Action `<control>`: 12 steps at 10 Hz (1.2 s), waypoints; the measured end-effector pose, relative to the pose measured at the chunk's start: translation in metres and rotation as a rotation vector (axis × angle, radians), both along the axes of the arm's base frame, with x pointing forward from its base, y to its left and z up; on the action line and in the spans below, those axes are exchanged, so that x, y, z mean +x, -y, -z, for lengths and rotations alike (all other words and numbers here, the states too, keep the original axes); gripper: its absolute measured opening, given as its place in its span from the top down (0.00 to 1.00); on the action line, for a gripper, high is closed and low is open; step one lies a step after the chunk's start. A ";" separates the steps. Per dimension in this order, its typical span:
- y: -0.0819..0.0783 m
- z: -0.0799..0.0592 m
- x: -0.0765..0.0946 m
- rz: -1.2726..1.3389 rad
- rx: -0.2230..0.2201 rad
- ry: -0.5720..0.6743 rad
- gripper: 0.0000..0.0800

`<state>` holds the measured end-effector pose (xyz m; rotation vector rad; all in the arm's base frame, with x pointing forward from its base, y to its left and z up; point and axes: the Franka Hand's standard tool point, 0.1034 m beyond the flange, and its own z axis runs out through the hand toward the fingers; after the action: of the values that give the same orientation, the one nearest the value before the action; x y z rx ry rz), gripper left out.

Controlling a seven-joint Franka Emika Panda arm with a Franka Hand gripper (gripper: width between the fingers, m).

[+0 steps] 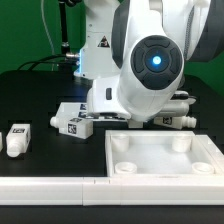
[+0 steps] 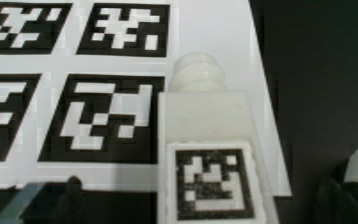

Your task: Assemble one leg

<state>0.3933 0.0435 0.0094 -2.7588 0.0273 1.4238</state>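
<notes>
Step in hand: lining up to grasp one leg (image 2: 204,120). It lies flat at the marker board (image 2: 78,90) edge, with its tagged end nearest the hand (image 2: 185,196). The fingertips (image 2: 48,192) show dimly on either side of it, apart and not touching. In the exterior view the arm hides this leg. A spare leg (image 1: 16,140) sits on the bench (image 1: 25,105) at that view's left, and the panel (image 1: 165,160) is near right. Next move, likely: descend, centre, close across the leg's sides. No readable writing, only marker tags.

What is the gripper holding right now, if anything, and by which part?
Nothing, it seems: the gripper is open, its fingertips apart on either side of the leg, not touching it.
</notes>
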 end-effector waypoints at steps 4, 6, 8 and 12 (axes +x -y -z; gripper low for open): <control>0.001 0.000 0.000 0.002 0.000 0.000 0.64; 0.000 -0.003 0.001 0.000 0.005 -0.004 0.64; -0.006 -0.045 0.026 -0.006 0.038 0.000 0.64; -0.011 -0.084 0.069 -0.003 0.044 0.214 0.64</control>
<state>0.4626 0.0546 0.0934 -2.8586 -0.0145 1.1083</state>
